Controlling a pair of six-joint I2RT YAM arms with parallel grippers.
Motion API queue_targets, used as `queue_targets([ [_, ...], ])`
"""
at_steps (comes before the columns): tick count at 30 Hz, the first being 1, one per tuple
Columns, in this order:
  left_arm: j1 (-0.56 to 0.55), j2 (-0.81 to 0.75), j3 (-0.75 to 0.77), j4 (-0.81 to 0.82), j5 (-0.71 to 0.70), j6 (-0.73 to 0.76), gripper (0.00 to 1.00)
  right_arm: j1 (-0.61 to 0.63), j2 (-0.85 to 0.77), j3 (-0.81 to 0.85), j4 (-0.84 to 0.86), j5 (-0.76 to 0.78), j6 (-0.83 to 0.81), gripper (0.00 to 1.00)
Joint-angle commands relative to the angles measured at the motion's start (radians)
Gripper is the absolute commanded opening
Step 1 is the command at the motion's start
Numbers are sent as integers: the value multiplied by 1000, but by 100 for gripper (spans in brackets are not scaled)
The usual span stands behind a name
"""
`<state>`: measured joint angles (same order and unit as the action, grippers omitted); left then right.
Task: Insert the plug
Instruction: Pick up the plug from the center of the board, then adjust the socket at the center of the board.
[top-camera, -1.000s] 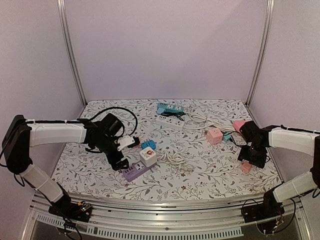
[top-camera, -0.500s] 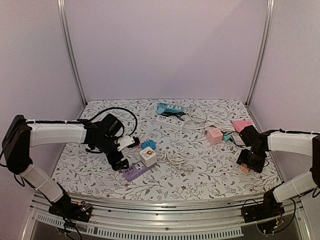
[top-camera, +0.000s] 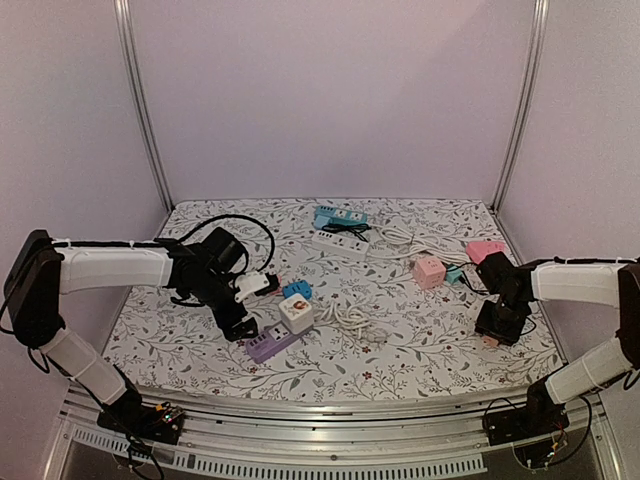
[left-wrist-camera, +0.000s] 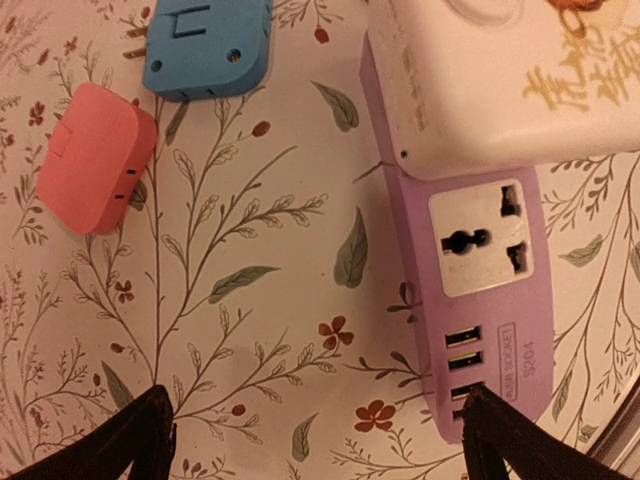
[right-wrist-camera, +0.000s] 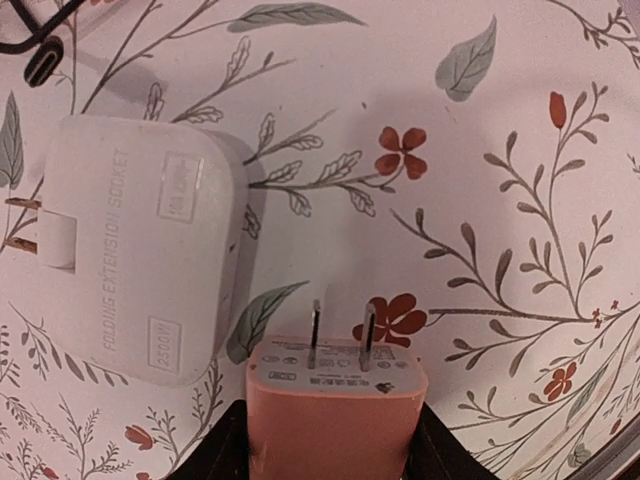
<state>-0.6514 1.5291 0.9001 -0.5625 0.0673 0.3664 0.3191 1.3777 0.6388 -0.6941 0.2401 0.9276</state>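
Note:
My right gripper (right-wrist-camera: 335, 435) is shut on a salmon two-prong plug (right-wrist-camera: 335, 400), its fingers tight against both sides and the prongs pointing away, low over the table at the right (top-camera: 497, 325). A white folding extension socket (right-wrist-camera: 140, 250) lies just left of the plug. My left gripper (left-wrist-camera: 320, 440) is open and empty, low over the cloth beside the purple socket strip (left-wrist-camera: 490, 290), whose universal outlet is free. A white cube adapter (left-wrist-camera: 480, 70) sits on the strip's far end. In the top view the left gripper (top-camera: 235, 322) is at the strip's (top-camera: 270, 346) left end.
A blue adapter (left-wrist-camera: 205, 45) and a pink adapter (left-wrist-camera: 95, 160) lie beyond the left gripper. A pink cube socket (top-camera: 429, 270), a white power strip (top-camera: 340, 245), a teal strip (top-camera: 338, 216), a pink socket (top-camera: 484, 248) and a coiled white cable (top-camera: 350, 318) lie on the floral cloth.
My right gripper has moved down slightly over the salmon plug, which it now covers. The left arm has not moved.

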Motion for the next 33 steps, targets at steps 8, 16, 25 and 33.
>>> queue_targets([
  [8,-105,38,-27,7,-10,5,100,-5,11,15,70,-79,-39,27],
  [16,-132,59,-27,15,0,-1,100,28,-24,45,60,-99,-101,0],
  [25,-129,134,-32,62,-105,7,99,80,-32,151,10,-85,-149,0],
  [33,47,122,-4,75,-55,38,99,125,-27,226,-5,-115,-183,0],
])
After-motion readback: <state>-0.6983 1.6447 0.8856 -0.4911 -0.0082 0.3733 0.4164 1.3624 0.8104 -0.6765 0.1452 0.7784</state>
